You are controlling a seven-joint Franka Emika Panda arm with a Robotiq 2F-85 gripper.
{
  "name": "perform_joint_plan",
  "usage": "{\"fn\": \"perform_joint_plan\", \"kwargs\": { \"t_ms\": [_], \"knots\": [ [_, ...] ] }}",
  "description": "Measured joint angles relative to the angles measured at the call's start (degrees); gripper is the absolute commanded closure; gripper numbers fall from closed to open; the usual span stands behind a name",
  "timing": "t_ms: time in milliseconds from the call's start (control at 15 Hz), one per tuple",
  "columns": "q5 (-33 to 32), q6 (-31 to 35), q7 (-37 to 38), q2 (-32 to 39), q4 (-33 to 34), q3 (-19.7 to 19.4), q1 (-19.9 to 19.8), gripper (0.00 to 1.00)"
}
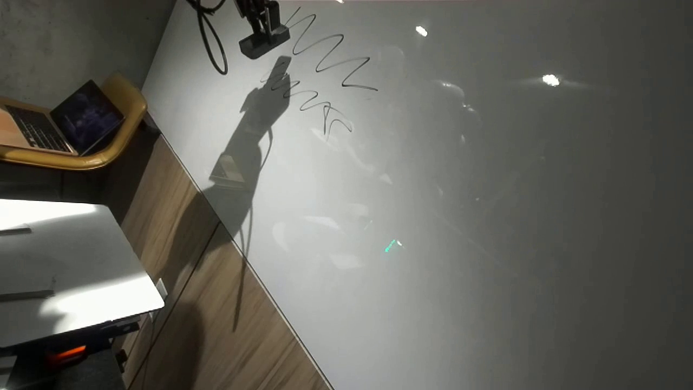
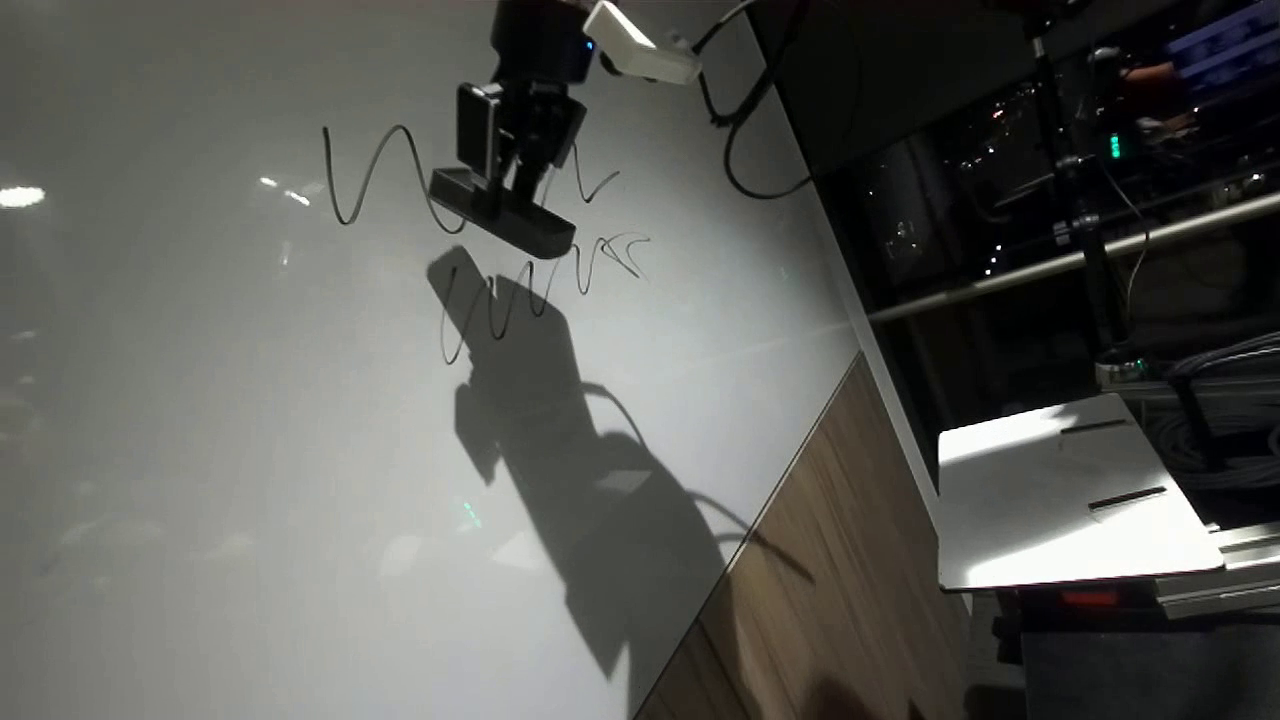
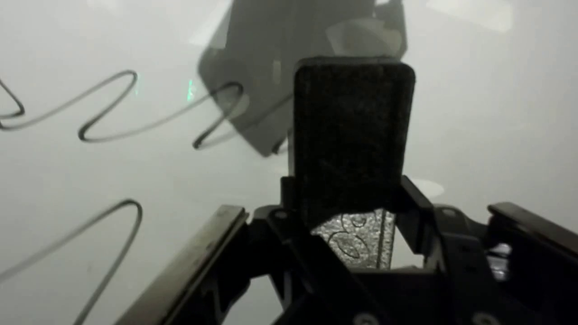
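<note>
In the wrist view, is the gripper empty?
No, the gripper is closed on a black rectangular eraser, which fills the gap between its jaws.

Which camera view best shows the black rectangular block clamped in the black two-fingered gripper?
The wrist view: the block appears largest there, its broad face visible, though the gripper covers part. Both exterior views show it smaller, as a dark bar held over the glossy white surface.
</note>
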Motion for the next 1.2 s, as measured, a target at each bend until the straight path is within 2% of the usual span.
{"fn": "perform_joint_plan", "kwargs": {
  "t_ms": [267, 600, 1000, 1200],
  "knots": [
    [-7.4, 0.0, 8.1, 0.8, 7.7, 6.9, -5.8, 0.71],
    [-17.3, 0.0, 17.7, 2.5, 13.7, 15.7, -12.8, 0.71],
    [-37.8, -2.8, 34.3, 10.3, 21.3, 31.8, -26.1, 0.71],
    [-49.8, -6.2, 41.5, 15.4, 23.4, 37.0, -29.4, 0.71]
  ]
}}
